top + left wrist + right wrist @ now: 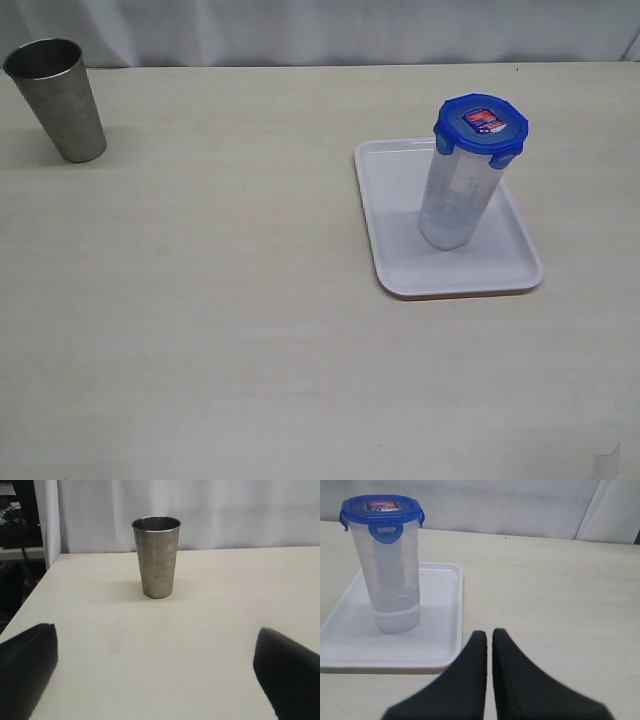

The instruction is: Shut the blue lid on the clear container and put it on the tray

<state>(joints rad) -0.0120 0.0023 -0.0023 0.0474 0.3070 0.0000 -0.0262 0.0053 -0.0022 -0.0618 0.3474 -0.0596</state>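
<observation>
**tinkerbot:** Why's the steel cup (156,555) parked way out there? It's dead ahead of the left end effector (155,630), upright on the tabletop (200,330) and well apart from the fingers.

**solder_sam:** My guess is it's not part of the job, so it just sits alone, away from the action. That left end effector is spread wide with nothing between the jaws, only bare tabletop.

**tinkerbot:** And the clear container (392,580)?

**solder_sam:** It's standing upright on the tray (440,645), inside the raised rim, with its base flat on the white floor. The blue lid (381,505) is seated on top, sticker face up. The tabs I can see look folded down over the mouth. Upright with a low rim around it makes sense to me, since it's stable and has nowhere to slide.

**tinkerbot:** Where's that relative to the right end effector (488,631)?

**solder_sam:** Ahead of it and off to one side. The tray's near corner comes close to the fingertips, and the container is further off, not touching anything but the tray. The right end effector is pinched closed on nothing, with just a thin slit between the jaws.

**tinkerbot:** So it's done?

**solder_sam:** Looks that way to me. The lid's on, the container's on the tray, and both end effectors are clear of it, so nothing can bump it.
</observation>
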